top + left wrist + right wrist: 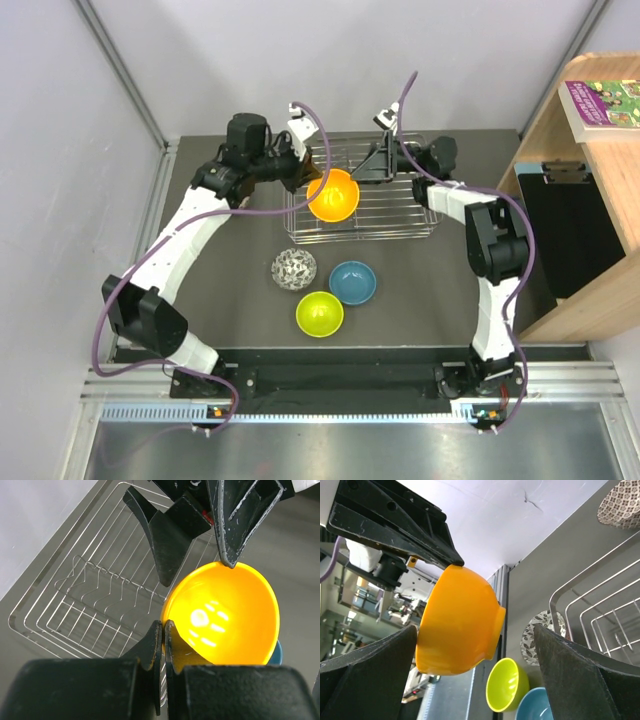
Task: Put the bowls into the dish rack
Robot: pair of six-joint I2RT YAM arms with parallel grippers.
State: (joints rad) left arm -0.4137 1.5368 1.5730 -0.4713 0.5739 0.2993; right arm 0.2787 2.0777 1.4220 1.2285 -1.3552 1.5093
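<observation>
- Left fingers (151, 647) pinch the orange bowl (225, 615) by its rim, holding it tilted over the rack's (395, 210) left part, at the centre of the top view.
- Right fingers (580, 675) are spread wide, one on each side of that bowl.
- Left arm (185, 235) bends in from lower left, right arm (490, 250) from lower right.
- Three bowls sit on the surface (420, 290) below the rack.

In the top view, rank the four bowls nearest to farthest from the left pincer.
1. Glossy orange round bowl, rim pinched in the left pincer, over the silver wire dish rack.
2. Black-and-white mosaic bowl, leftmost.
3. Blue bowl, right of it.
4. Lime green bowl, lowest in the view.
</observation>
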